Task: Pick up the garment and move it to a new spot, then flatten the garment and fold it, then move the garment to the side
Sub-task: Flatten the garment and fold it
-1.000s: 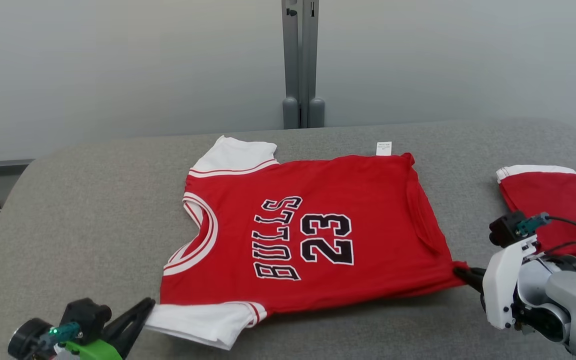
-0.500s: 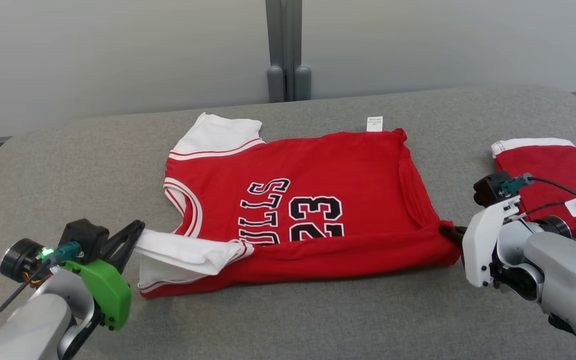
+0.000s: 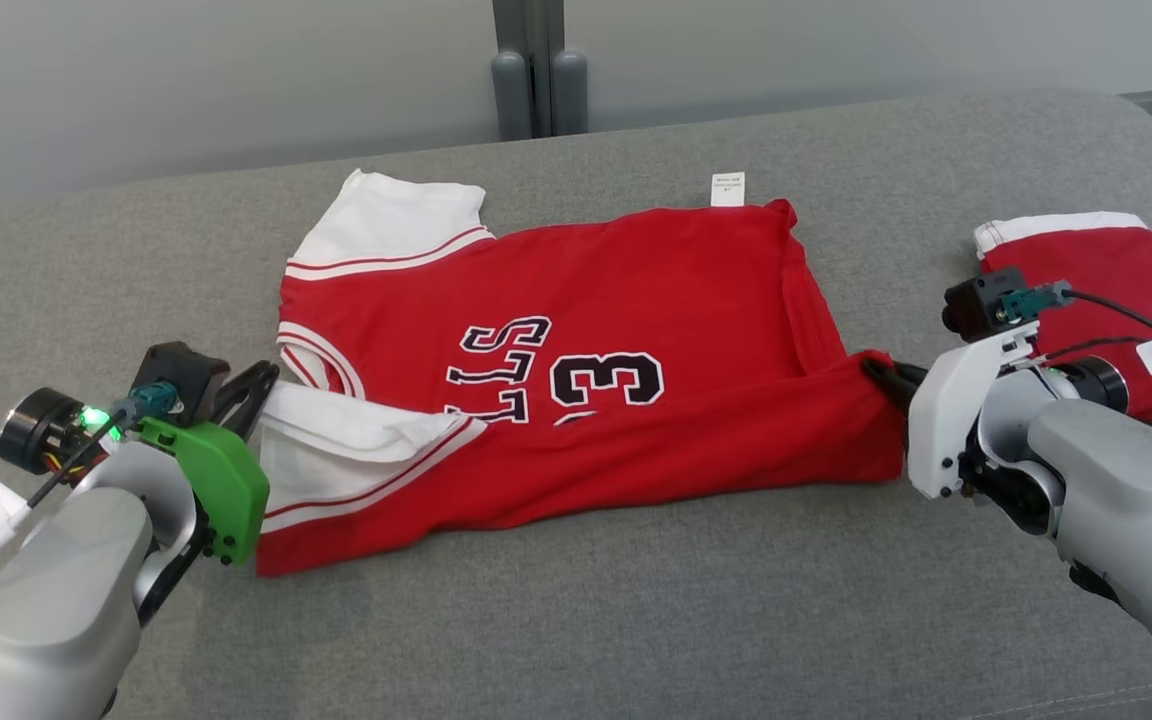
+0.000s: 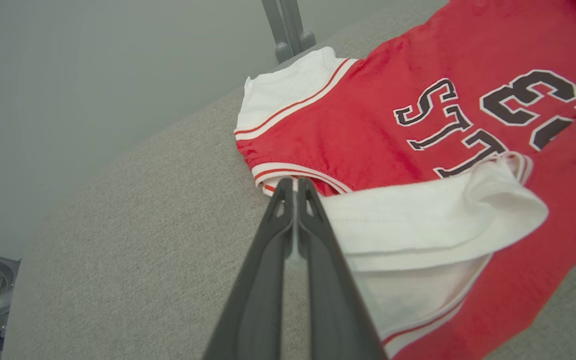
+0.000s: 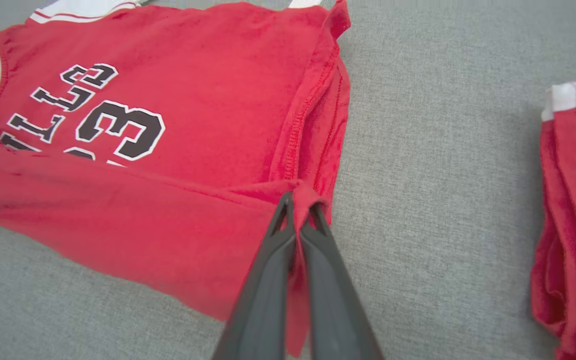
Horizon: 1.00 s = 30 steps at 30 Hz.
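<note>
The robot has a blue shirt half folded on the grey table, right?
No. The shirt is red, not blue. The head view shows it, half folded on the grey table.

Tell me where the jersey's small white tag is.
In the head view, the white tag sticks out past the far edge of the red jersey, close to its far right corner.
</note>
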Tool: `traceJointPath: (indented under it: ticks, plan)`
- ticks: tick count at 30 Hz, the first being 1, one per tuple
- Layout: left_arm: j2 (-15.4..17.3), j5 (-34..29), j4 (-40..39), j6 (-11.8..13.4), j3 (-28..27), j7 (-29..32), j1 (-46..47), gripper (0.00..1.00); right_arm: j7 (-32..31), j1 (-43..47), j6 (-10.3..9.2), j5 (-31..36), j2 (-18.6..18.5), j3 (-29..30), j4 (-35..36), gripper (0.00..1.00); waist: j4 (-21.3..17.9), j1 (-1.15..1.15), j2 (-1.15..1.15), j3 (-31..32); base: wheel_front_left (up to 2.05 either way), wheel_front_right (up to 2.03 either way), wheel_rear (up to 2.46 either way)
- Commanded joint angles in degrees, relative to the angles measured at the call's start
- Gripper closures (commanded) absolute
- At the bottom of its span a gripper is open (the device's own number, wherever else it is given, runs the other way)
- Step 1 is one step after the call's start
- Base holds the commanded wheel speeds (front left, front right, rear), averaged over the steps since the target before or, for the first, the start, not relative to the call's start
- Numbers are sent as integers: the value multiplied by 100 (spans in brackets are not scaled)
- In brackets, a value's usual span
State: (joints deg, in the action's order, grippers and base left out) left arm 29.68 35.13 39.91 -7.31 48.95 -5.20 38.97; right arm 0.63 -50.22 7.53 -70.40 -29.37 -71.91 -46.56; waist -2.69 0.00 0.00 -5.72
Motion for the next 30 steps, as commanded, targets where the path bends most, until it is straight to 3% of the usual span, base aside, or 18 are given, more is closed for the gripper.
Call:
traceJointPath:
  ticks: [1,2,3,10,15,19,23,27,30]
  plan:
    - [-29,9,128,-5,-14,-71,159,85,129,-96,-9,-30,32,28,-61,10,-5,0,0,-86,0,0,0]
    - [-82,10,248,53,-47,-131,220,33,98,-60,-9,-154,64,54,-92,0,0,0,0,-102,0,0,0]
    - [-128,27,335,71,-62,-158,250,0,91,-75,-9,-153,77,47,-93,0,3,0,0,-111,0,0,0]
    - [-401,163,795,543,-410,-813,285,0,746,-15,-8,-209,87,121,-372,0,62,0,0,21,0,0,0]
    - [-569,372,428,864,-972,-1000,-160,0,1432,7,-8,185,-80,358,-321,0,122,0,0,261,0,0,0]
    - [-652,127,-643,1217,-1725,-998,-891,0,1449,494,-8,1121,-104,2068,165,0,131,0,0,413,0,0,0]
    - [-920,-370,-1797,1603,-2566,-997,-1812,0,1458,1424,-8,2646,56,3988,1235,0,136,0,0,526,0,0,0]
    - [-1514,-799,-2719,1659,-3437,-998,-2789,0,1454,2928,-5,4093,945,5848,2516,0,114,0,0,603,0,0,0]
    - [-1872,-1231,-3021,1537,-3815,-997,-3285,0,1455,3625,-6,4729,1509,6504,3219,0,93,0,0,633,0,0,0]
